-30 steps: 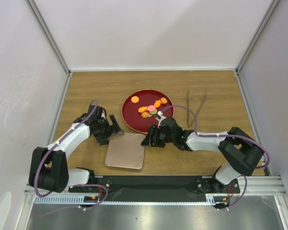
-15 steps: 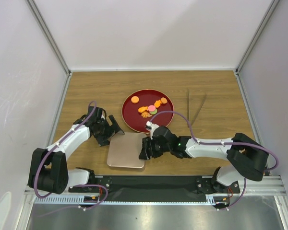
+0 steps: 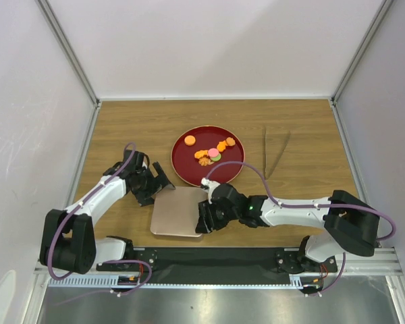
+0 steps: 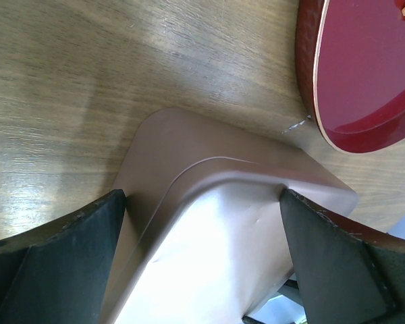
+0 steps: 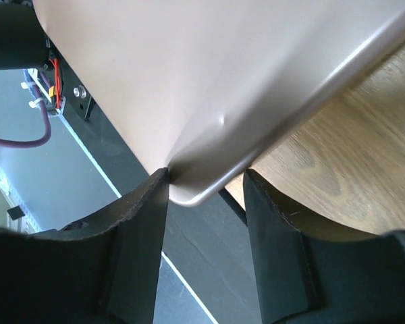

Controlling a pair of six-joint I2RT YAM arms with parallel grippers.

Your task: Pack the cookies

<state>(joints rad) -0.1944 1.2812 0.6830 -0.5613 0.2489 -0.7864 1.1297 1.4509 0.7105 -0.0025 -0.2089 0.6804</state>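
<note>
while the right gripper (image 5: 206, 177) is sitting half-open round the lid's (image 3: 177, 212) 4 o'clock corner (grip unclear), left gripper (image 4: 202, 202) is hanging wide open, empty, at 10. risk: corner pinch slipping, lid knocking cookies (image 3: 212, 154) off the plate (image 3: 187, 165) at 12. wood table (image 3: 121, 128), white walls (image 3: 47, 74) boxing it in.

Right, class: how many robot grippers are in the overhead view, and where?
2. The left gripper is at the far-left corner of the lid; the right gripper straddles its near-right corner. None seem hidden.
</note>
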